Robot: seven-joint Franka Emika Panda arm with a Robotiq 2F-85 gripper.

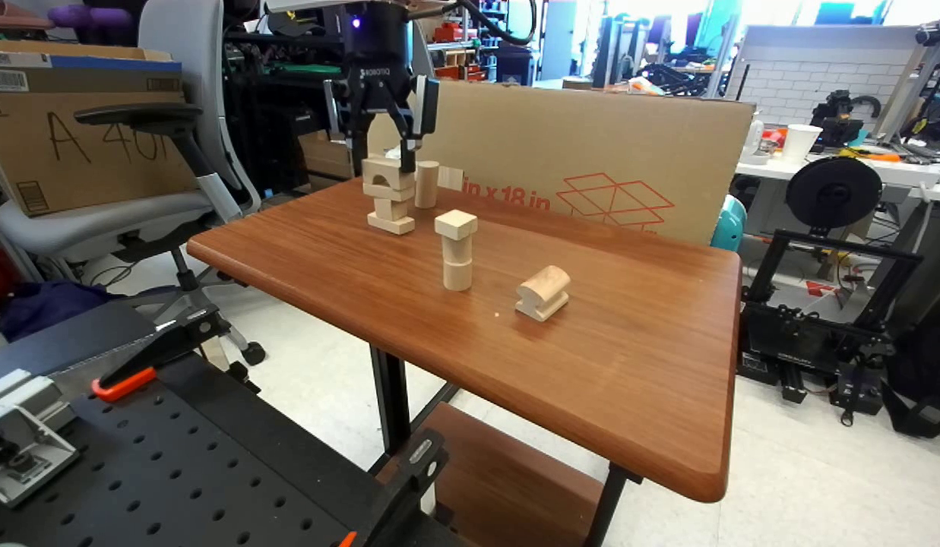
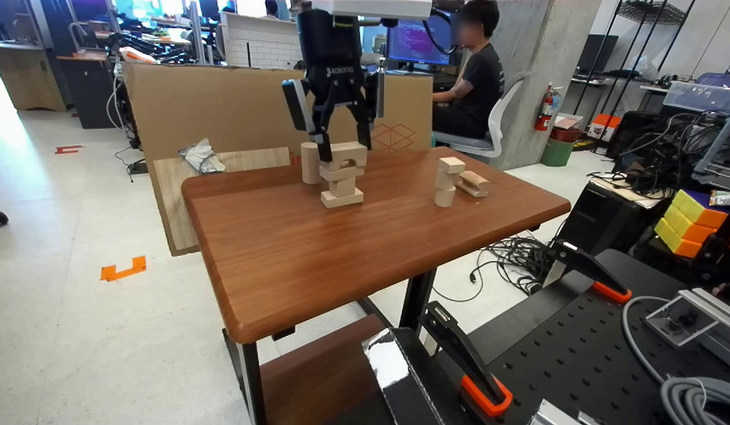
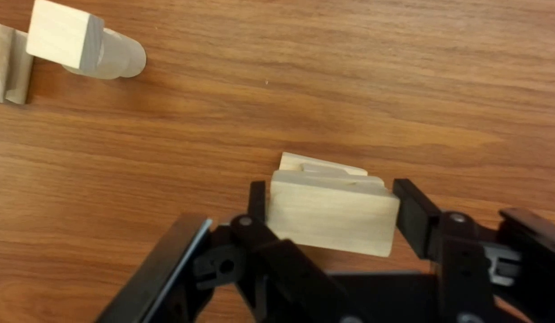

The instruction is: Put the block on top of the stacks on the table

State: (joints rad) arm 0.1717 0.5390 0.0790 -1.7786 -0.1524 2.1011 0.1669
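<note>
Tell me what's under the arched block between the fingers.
Under the arched block: a flat block, a shorter block, then a base block on the table. Their touching faces are covered.

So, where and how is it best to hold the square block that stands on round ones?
Probably by two opposite flat sides of the square block, coming straight down: nothing lies on it, and a sideways push could topple the round blocks beneath it.

In an exterior view, an arched block [image 1: 384, 169], straddled by the gripper [image 1: 382, 162], is seen topping a stack [image 1: 391, 209] on the surface [image 1: 621, 342]. Nearby, another stack [image 1: 457, 251] is formed by two cylinders [image 1: 458, 276] under a flat block [image 1: 456, 222]; a rounded block [image 1: 549, 286] is laid near it.
</note>
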